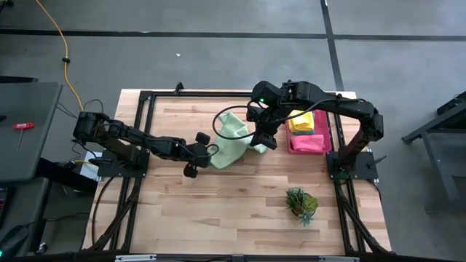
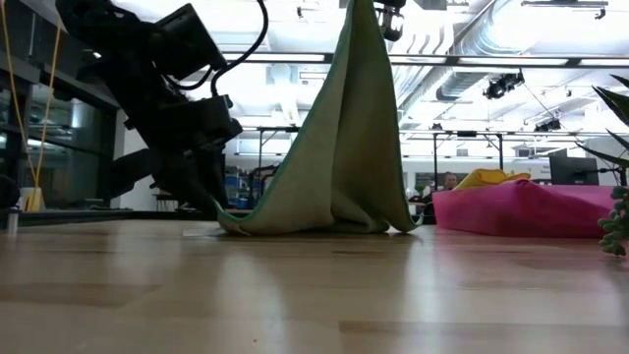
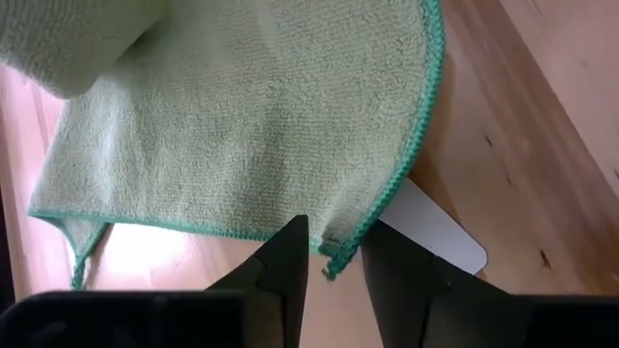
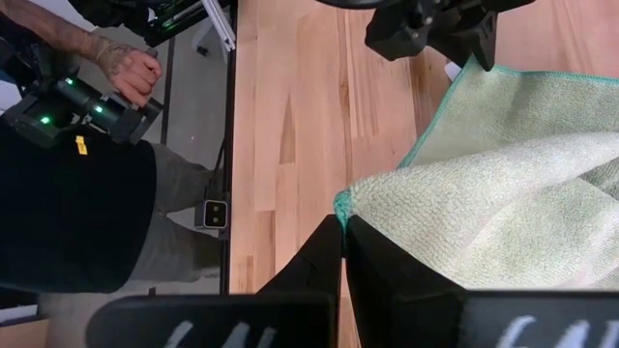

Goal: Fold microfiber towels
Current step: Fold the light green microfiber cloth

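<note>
Pale green towel, one piece, hangs like a tent from the right gripper, whose fingers are pinched tight on a raised corner above the bench. Its lower hem lies on the wood, where the left gripper has its two fingers partly apart on either side of the teal-stitched edge. Just beside the towel sits one pink tray holding a yellow towel and a pink one. One spiky plant stands well apart from the towel, nearer the bench's front edge. One person's hand shows beyond the bench.
</note>
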Controlling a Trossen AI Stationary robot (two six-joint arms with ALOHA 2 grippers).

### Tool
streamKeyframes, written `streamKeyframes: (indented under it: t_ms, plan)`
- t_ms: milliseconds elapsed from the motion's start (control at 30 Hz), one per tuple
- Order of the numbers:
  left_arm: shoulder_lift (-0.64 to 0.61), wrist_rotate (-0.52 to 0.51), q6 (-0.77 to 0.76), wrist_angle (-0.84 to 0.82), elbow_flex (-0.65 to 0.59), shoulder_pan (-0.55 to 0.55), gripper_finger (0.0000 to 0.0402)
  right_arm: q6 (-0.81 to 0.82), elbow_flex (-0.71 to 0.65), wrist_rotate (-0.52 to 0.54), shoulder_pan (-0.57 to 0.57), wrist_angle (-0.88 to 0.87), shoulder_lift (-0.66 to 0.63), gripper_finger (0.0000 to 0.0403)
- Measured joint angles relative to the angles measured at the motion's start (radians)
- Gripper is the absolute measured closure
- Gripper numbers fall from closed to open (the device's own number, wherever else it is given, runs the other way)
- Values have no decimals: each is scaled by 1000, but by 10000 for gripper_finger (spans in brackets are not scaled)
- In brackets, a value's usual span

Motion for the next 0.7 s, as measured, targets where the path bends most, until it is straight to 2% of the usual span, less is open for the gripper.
streamKeyframes:
  t_ms: [233, 333, 467, 700]
  plan:
    - [0, 16, -5, -4, 0, 0, 393, 0, 0, 0, 0, 0, 0, 403]
    - [-19, 8, -57, -70, 30, 6, 393, -3, 3, 1, -4, -6, 0, 403]
    - [-98, 8, -127, -222, 111, 58, 399, -51, 79, 25, -36, -71, -5, 403]
    - [-344, 2, -149, -409, 282, 223, 400, -105, 290, 199, -128, -188, -7, 403]
